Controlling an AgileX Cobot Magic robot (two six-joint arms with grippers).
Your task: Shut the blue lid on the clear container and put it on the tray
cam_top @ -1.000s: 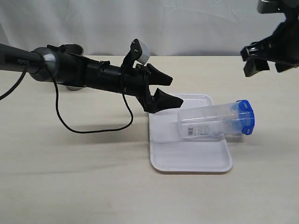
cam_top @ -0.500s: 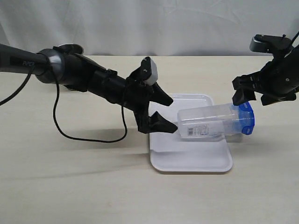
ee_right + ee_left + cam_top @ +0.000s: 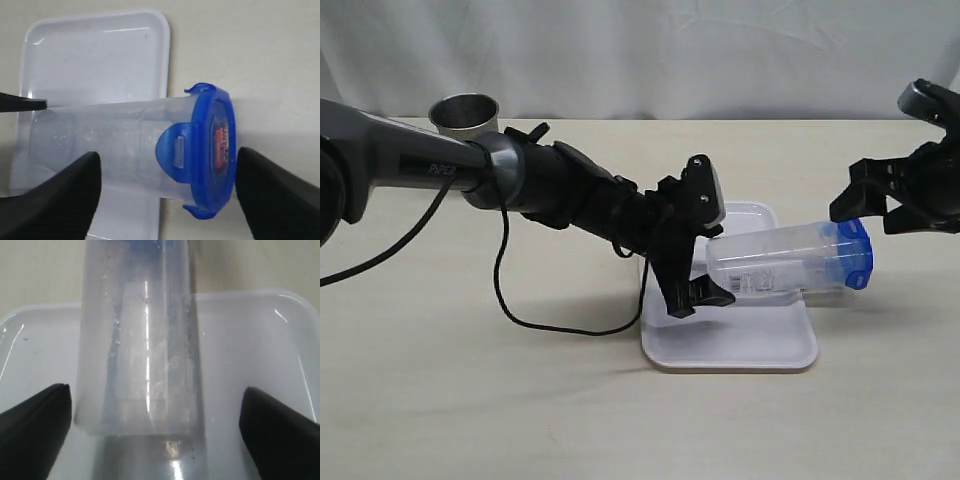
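My left gripper (image 3: 703,262) is spread wide and grasps nothing; its jaws straddle the base end of the clear container (image 3: 770,262), which lies on its side between them; far back along that arm, well apart, stands a grey metal cup (image 3: 465,112). The tray (image 3: 730,352) lies right under those jaws; the container's base rests over it, while the lidded end sticks out past the tray's edge toward my right gripper (image 3: 882,208). That one is released too, jaws partly open, hanging just above the blue lid (image 3: 850,255) and touching nothing that I can see.

I judge the task partly done: the lid sits on the container's mouth; the container is only half on the tray. Left to do, by my reckoning: press down whichever flaps are not snapped, then set the whole thing within the rim.

The left wrist view shows what the exterior view cannot: clear gaps between each of my fingers (image 3: 30,432) and the container's walls, so no contact there. The right wrist view alone shows the lid's top with its red-blue sticker (image 3: 222,145), one side flap (image 3: 175,150) folded against the wall, and two others flaring outward, likely unlatched; the fourth is hidden. Only the exterior view shows both arms at once and the container's tilt, lid end slightly raised.
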